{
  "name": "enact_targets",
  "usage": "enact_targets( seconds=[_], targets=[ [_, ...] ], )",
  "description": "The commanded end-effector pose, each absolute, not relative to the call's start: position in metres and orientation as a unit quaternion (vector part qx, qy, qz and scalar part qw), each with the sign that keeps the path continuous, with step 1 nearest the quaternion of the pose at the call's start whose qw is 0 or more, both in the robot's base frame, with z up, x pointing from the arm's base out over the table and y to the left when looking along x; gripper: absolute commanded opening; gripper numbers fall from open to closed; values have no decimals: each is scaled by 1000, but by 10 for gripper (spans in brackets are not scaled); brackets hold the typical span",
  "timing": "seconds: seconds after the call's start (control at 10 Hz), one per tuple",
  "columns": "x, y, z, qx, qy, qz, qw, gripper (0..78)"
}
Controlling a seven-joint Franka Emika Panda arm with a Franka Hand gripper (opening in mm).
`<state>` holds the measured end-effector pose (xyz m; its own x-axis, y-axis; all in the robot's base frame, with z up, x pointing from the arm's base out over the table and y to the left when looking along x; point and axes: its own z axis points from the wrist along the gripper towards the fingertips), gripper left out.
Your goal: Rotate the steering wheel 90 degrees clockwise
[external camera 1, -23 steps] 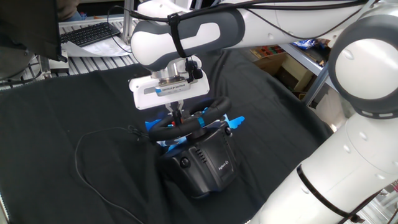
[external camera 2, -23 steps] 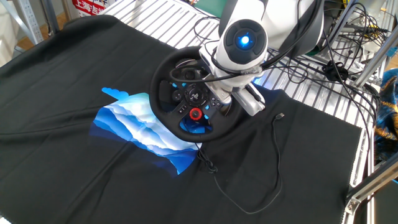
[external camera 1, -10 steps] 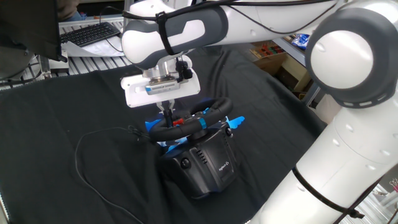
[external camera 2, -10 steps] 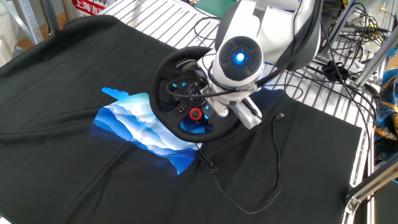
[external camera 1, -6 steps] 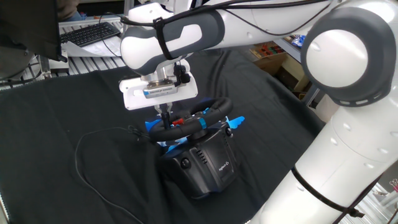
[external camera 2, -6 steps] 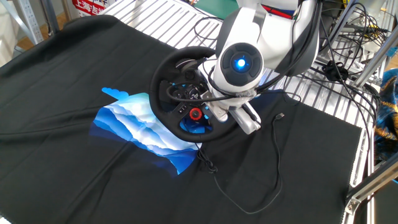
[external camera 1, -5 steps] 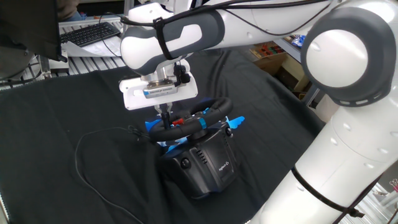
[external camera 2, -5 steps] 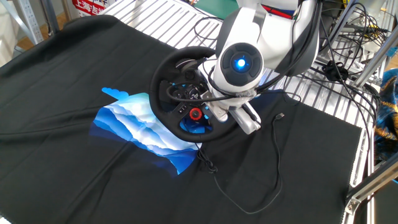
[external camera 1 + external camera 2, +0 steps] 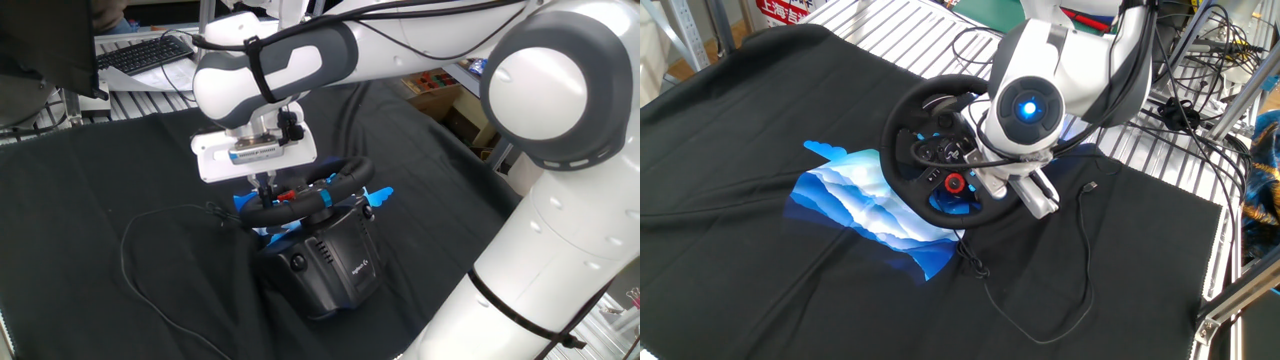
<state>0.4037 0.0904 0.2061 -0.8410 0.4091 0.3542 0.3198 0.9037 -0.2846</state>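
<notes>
Wheel (image 9: 303, 200) sits right under your claw (image 9: 265, 187), fingers poking down by the rim's near-left arc; can't tell if they're pinching it or not.

Opposite elevated views, shared tabletop

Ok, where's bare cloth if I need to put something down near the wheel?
Free: the black cloth left of the steering wheel, and the patch below the blue print. Crowded: right of the wheel, where the gripper, arm and trailing cable sit.
</notes>
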Motion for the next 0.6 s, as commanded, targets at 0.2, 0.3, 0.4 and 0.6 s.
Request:
enact_targets(
  seconds=[0.2, 0.3, 0.4, 0.6],
  targets=[
    [403, 91, 201, -196, -953, 110, 202, 12],
    [403, 91, 201, -197, -953, 110, 201, 12],
    [404, 91, 200, -197, -953, 110, 200, 12],
    [406, 89, 195, -199, -954, 110, 193, 12]
  ],
)
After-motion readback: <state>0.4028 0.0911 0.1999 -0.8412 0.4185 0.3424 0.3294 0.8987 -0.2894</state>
